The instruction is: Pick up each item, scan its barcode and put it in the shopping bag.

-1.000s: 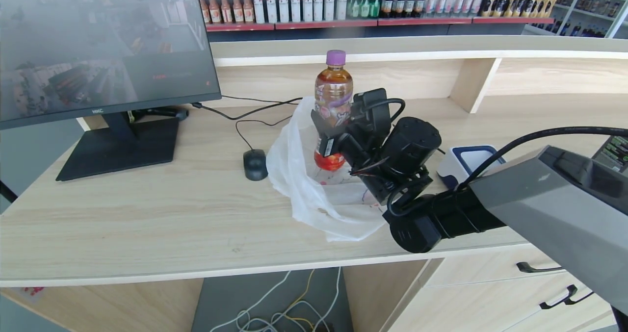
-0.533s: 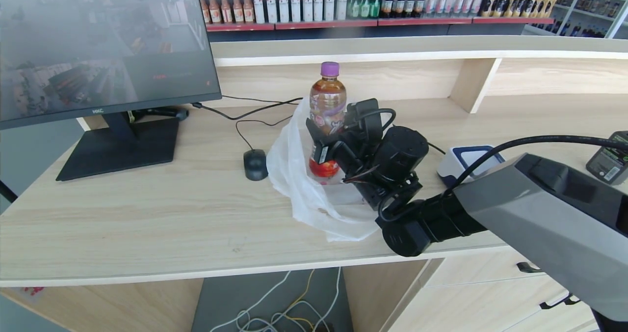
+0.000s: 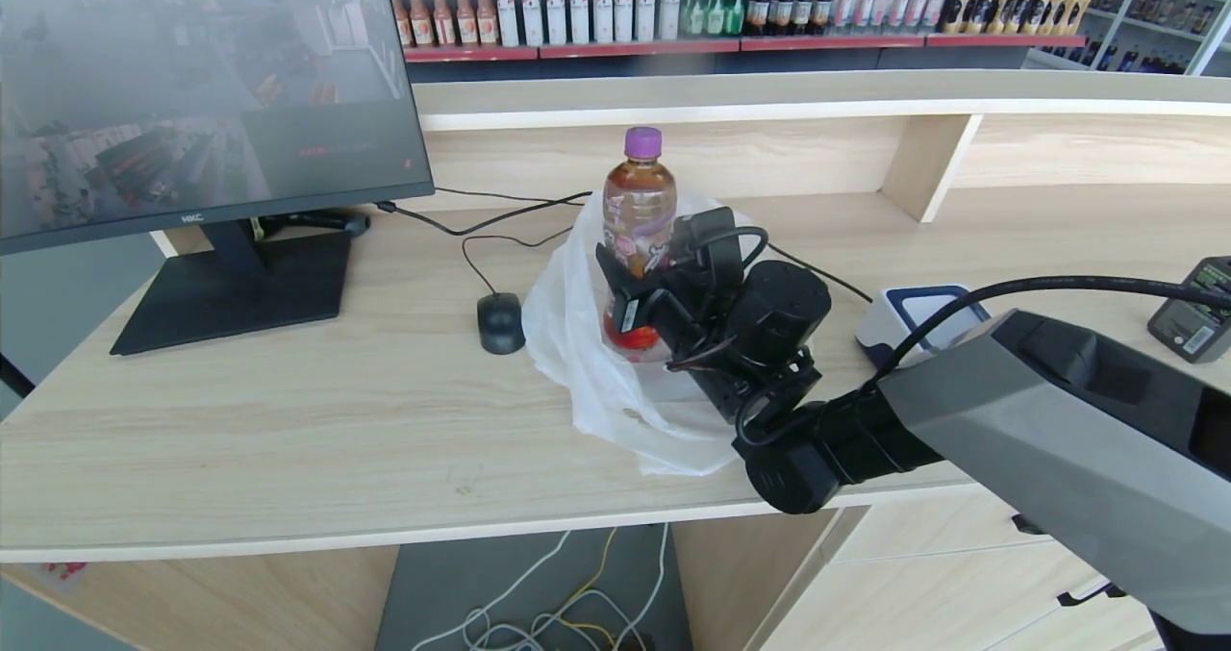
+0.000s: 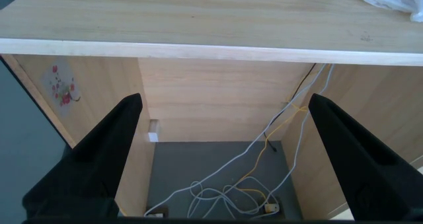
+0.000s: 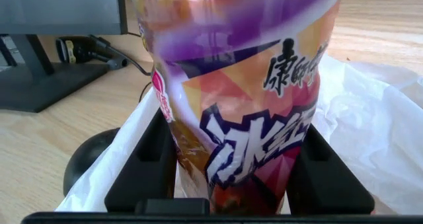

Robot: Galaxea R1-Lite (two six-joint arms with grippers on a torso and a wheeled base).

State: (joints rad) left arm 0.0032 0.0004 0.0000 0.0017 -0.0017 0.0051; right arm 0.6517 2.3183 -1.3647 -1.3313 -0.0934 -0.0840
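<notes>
A tea bottle [image 3: 638, 211] with a purple cap stands upright, its lower half inside the open white shopping bag [image 3: 596, 372] on the counter. My right gripper [image 3: 642, 281] is shut on the bottle's middle. In the right wrist view the bottle [image 5: 244, 98] sits tight between the black fingers [image 5: 142, 161], with the bag [image 5: 380, 131] around it. The left gripper [image 4: 225, 164] hangs below the counter's front edge, its fingers spread wide with nothing between them.
A monitor [image 3: 192, 84] stands at the back left, a black mouse [image 3: 500, 322] just left of the bag. A white and blue barcode scanner [image 3: 914, 319] sits right of the bag, a small dark device [image 3: 1193, 319] at the far right. Cables hang under the counter [image 4: 198, 19].
My right gripper has lowered the bottle and carried it slightly left, so its base now sits deeper in the bag. The left gripper's earlier position is not shown.
</notes>
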